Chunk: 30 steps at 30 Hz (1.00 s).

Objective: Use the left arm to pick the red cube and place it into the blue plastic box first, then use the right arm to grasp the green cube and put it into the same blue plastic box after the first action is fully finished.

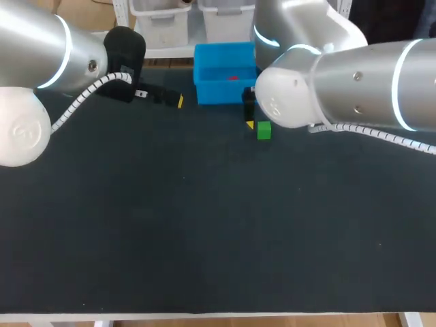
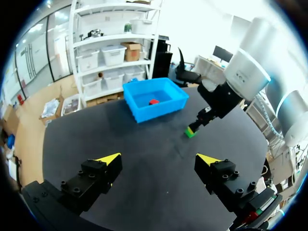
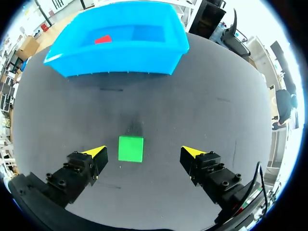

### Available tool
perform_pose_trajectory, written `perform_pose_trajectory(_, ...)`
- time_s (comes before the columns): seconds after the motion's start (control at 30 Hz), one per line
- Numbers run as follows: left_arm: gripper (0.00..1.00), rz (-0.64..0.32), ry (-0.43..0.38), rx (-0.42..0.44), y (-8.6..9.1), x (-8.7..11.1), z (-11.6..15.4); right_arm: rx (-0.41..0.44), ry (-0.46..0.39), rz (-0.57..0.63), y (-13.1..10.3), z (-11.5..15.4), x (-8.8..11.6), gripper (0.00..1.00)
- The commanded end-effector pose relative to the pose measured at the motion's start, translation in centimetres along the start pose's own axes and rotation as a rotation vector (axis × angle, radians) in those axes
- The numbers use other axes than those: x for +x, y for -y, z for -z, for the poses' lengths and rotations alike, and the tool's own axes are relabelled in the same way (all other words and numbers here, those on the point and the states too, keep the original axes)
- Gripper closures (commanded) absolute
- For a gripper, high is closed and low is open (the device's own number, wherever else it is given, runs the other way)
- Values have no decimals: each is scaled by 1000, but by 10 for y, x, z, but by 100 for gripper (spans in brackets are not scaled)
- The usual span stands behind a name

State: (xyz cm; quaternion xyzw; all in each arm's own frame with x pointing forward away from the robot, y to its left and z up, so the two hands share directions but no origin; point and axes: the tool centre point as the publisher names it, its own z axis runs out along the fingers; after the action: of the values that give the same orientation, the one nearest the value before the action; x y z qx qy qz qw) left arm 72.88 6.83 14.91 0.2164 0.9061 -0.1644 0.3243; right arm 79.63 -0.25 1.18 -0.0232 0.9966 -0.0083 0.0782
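The red cube (image 1: 233,78) lies inside the blue plastic box (image 1: 225,87) at the table's far middle; it also shows in the left wrist view (image 2: 153,101) and the right wrist view (image 3: 103,39). The green cube (image 1: 263,130) rests on the dark table just in front of the box. My right gripper (image 3: 144,153) hangs open over it, with the green cube (image 3: 131,148) between its fingers, nearer one fingertip and touching neither. My left gripper (image 2: 157,159) stands open and holds nothing, back at the far left, some way from the box (image 2: 155,98).
The dark table mat (image 1: 204,231) stretches bare across the near half. My right arm's wrist (image 2: 222,98) stands over the green cube (image 2: 191,132) in the left wrist view. The table's front edge (image 1: 218,317) runs along the near side.
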Motion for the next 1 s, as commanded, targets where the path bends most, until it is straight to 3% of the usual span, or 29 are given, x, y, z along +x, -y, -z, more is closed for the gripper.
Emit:
perform_pose_trajectory(0.03, 0, -2, 2, 8, -2, 0, 0, 0, -3, -3, -1, -9, -5, 0)
perform_pose_trajectory(0.67, 0, -2, 2, 8, -2, 0, 0, -17, -33, 14, -11, -32, -8, 0)
perform_pose_trajectory(0.7, 0, -2, 2, 8, -2, 0, 0, -18, -34, 15, -11, -32, -7, 21)
perform_pose_trajectory(0.73, 0, -2, 2, 8, -2, 0, 0, -19, -35, 16, -11, -32, -7, 58)
perform_pose_trajectory(0.77, 0, -2, 2, 8, -2, 0, 0, -20, -35, 17, -11, -33, -6, 87)
perform_pose_trajectory(0.8, 0, -2, 2, 8, -2, 0, 0, -22, -35, 17, -11, -33, -6, 100)
perform_pose_trajectory(1.0, 0, -2, 2, 8, -2, 0, 0, -24, -38, 19, -8, -34, -2, 100)
